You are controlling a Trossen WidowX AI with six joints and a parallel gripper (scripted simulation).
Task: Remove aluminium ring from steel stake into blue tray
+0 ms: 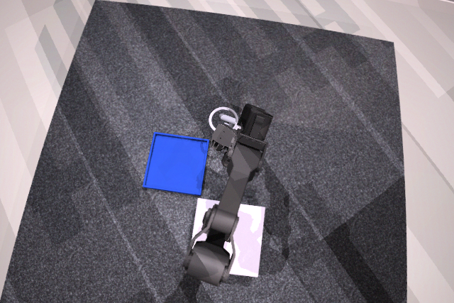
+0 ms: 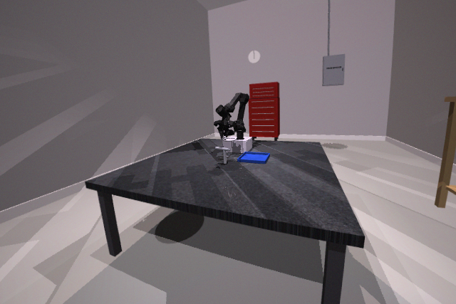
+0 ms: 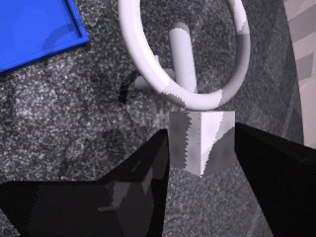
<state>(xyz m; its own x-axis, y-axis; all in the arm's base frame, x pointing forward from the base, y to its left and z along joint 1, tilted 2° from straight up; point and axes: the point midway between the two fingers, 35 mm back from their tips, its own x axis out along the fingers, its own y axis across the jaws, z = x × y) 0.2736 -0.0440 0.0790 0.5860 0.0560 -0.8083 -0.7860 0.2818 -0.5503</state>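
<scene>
now our hand point(image 1: 228, 151) point(image 2: 223, 134) point(image 3: 199, 133) is clamped on the tab point(image 3: 201, 140), the ring point(image 1: 210, 120) point(image 2: 230, 139) point(image 3: 130, 39) reaching out ahead of it, seemingly above the stake's cross-bar point(image 1: 228, 119) point(image 2: 221, 148) point(image 3: 183, 56). we judge we're carrying; next we must swing toward the blue tray point(image 1: 176, 164) point(image 2: 254, 157) point(image 3: 35, 35), keeping height, then lower flat.

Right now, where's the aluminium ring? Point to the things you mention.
In the top view, the ring point(image 1: 210, 120) point(image 2: 230, 140) point(image 3: 132, 39) is up and right of the blue tray point(image 1: 176, 164) point(image 2: 254, 157) point(image 3: 30, 30); the exterior view shows it above the stake's cross-bar point(image 1: 228, 119) point(image 2: 222, 148) point(image 3: 182, 54).
</scene>
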